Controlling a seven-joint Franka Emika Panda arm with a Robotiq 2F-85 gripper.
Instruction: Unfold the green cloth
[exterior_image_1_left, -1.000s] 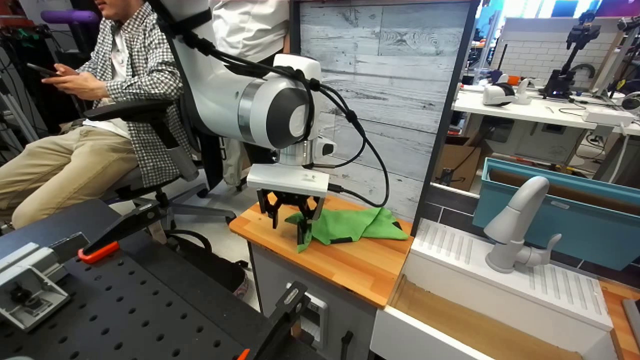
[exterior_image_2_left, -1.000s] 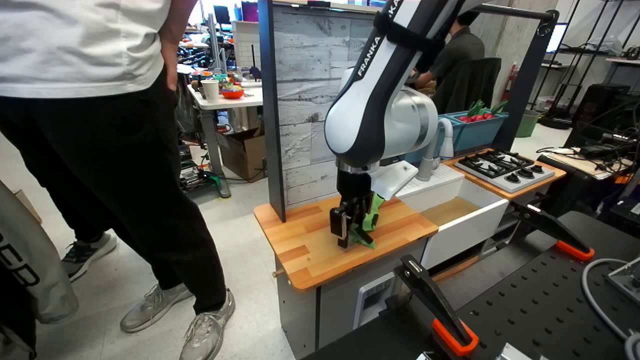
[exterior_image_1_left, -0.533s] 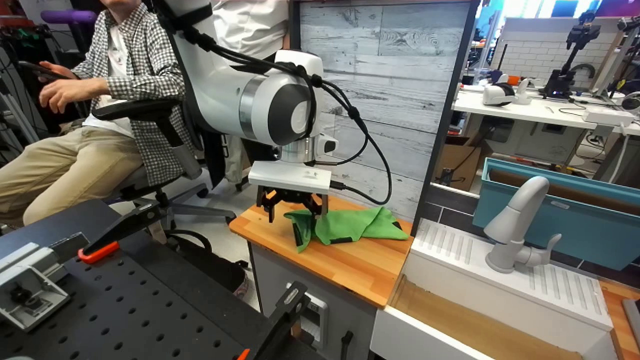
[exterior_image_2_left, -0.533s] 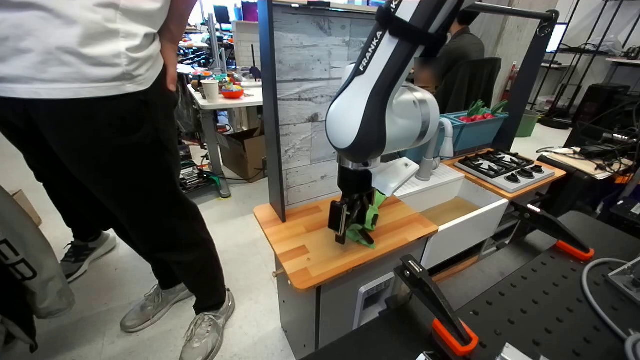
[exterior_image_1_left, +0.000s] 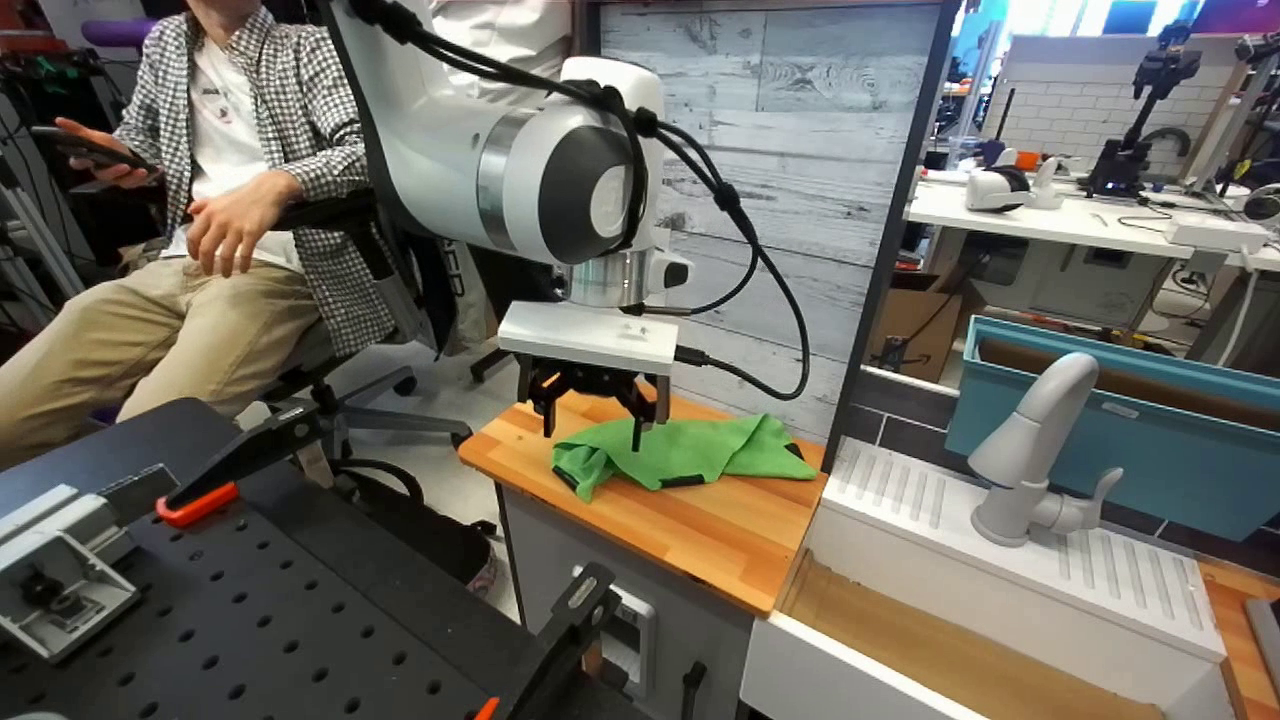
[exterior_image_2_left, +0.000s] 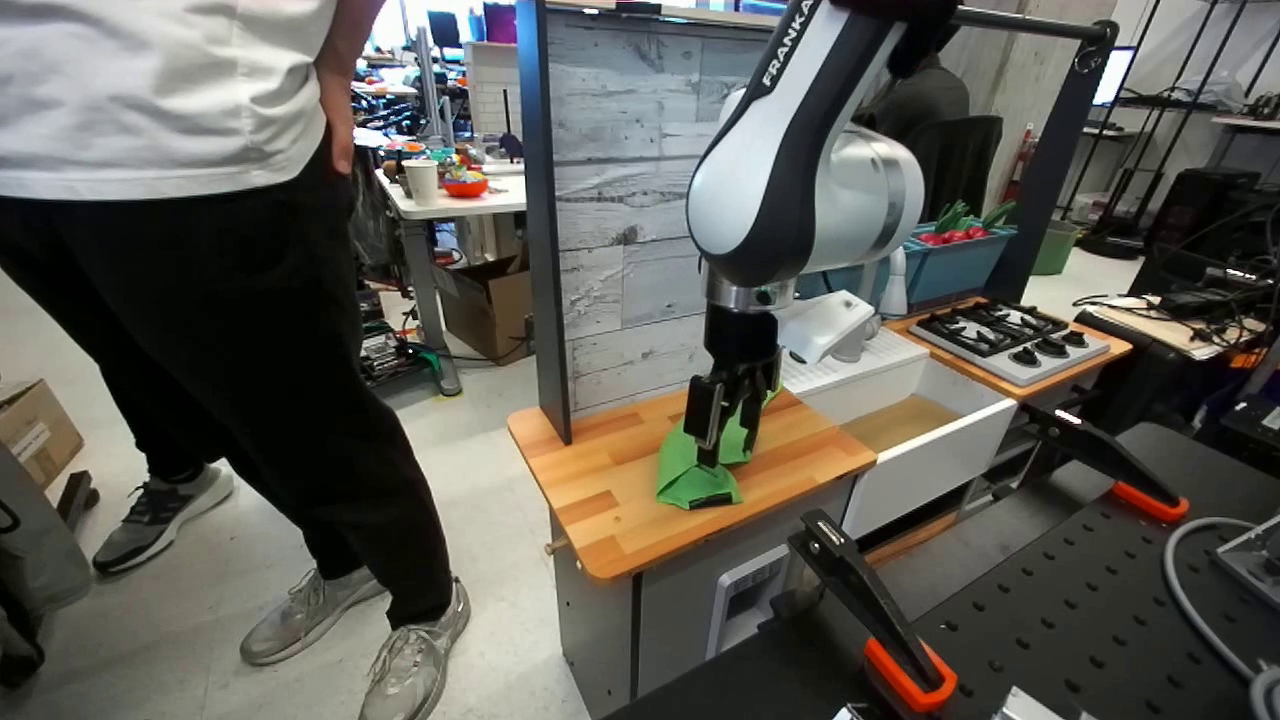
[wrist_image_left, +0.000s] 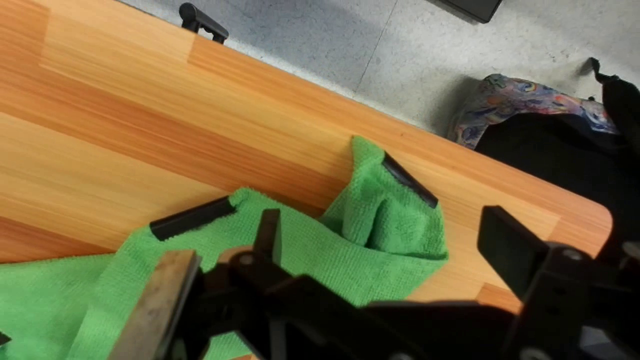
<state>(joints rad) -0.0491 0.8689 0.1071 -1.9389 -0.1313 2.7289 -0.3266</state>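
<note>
In an exterior view: green cloth (exterior_image_1_left: 690, 450) on the wooden counter (exterior_image_1_left: 730, 545), not unfolded yet, doubled over and creased, one end running toward the sink (exterior_image_1_left: 1000, 610). Gripper (exterior_image_1_left: 592, 439) sits over the end away from the sink, jaws spread, nothing held.

In an exterior view: arm (exterior_image_2_left: 765, 180) blocks most of the cloth. Near flap (exterior_image_2_left: 688, 484) lies on the wood, black strip (exterior_image_2_left: 712, 501) along its edge. One finger (exterior_image_2_left: 708, 455) overlaps the cloth from here; can't tell if it touches.

Wrist view: both fingers (wrist_image_left: 507, 250) wide apart, bunched corner (wrist_image_left: 400, 225) showing between them, pointing at the counter's edge (wrist_image_left: 300, 90).

Step in hand, my read: opening out this end. To do it well: centre over the bunched corner, come straight down, pinch the top layer only, near its black strip. Shallow bite; a deep one likely catches the layer below. Pull low and slow, away from the sink; a high lift would probably let it flop back into a fold. Fabric looks light, so a fast pull may drag the whole piece. Mind that edge: the corner is near it and could end up hanging over.
</note>
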